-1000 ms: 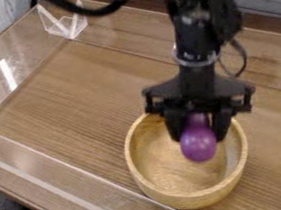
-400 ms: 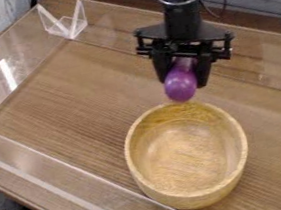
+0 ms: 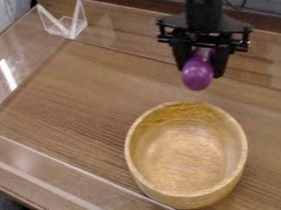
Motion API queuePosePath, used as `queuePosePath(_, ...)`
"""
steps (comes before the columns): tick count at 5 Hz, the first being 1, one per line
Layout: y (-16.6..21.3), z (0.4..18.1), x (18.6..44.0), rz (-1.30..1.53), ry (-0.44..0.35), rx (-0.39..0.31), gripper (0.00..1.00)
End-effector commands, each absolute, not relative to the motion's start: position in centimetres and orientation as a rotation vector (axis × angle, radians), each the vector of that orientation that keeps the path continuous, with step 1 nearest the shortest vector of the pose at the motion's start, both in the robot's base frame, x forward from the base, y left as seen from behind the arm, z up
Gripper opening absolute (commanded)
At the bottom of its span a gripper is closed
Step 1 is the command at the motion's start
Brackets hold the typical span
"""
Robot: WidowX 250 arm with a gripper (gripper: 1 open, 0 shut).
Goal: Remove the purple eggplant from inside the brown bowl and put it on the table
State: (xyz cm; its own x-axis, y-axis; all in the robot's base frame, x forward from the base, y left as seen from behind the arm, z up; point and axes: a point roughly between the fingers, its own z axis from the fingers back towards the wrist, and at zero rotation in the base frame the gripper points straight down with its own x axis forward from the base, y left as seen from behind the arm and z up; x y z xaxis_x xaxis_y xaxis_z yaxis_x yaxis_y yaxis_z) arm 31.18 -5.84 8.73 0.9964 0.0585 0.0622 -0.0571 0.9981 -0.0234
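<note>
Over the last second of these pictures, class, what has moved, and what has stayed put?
The gripper, its jaws shut on the purple eggplant, has lifted it out of the brown bowl and carried it toward the far side of the table, where it now hangs past the rim. The grip has not changed. The bowl, now empty, has not moved.

Even, soft indoor light, low-resolution and slightly blurry, with white glare streaks on the acrylic walls [image 3: 16, 72].
</note>
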Motion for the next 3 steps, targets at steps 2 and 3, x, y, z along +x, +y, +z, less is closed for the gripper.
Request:
queuePosePath(2,-8.5,9.9,31.4,-0.019,-0.117,-0.036,0.0)
queuePosePath(3,-8.6,9.9,32.1,-0.01,-0.115,-0.03,0.0)
